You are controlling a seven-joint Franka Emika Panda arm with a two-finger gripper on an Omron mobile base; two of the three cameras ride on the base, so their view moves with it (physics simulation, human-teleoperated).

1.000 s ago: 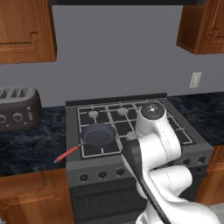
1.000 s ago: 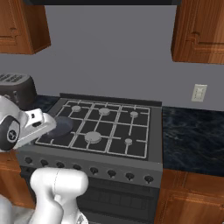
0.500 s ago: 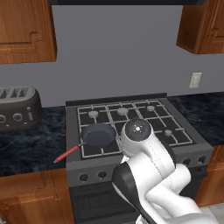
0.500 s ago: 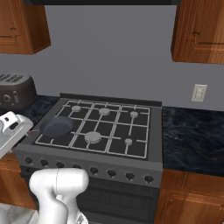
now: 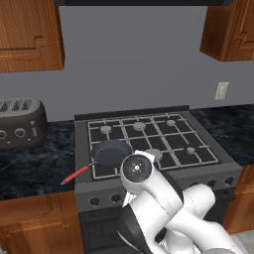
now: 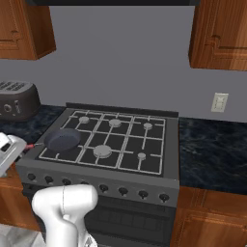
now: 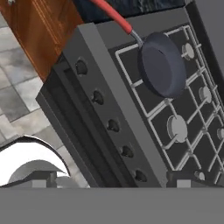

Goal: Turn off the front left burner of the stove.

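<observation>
The stove [image 5: 149,144] sits between two dark worktops [image 6: 212,149]. A dark pan [image 7: 162,65] with a red handle rests on its front left burner. A row of black knobs [image 7: 113,126] runs along the front. The hand is open.

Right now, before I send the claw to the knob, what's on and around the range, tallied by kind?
Stove: 1
Frying pan: 1
Toaster: 1
Wall outlet: 1
Burner caps showing: 5 (the pan covers the front left spot)
Total: 9
</observation>
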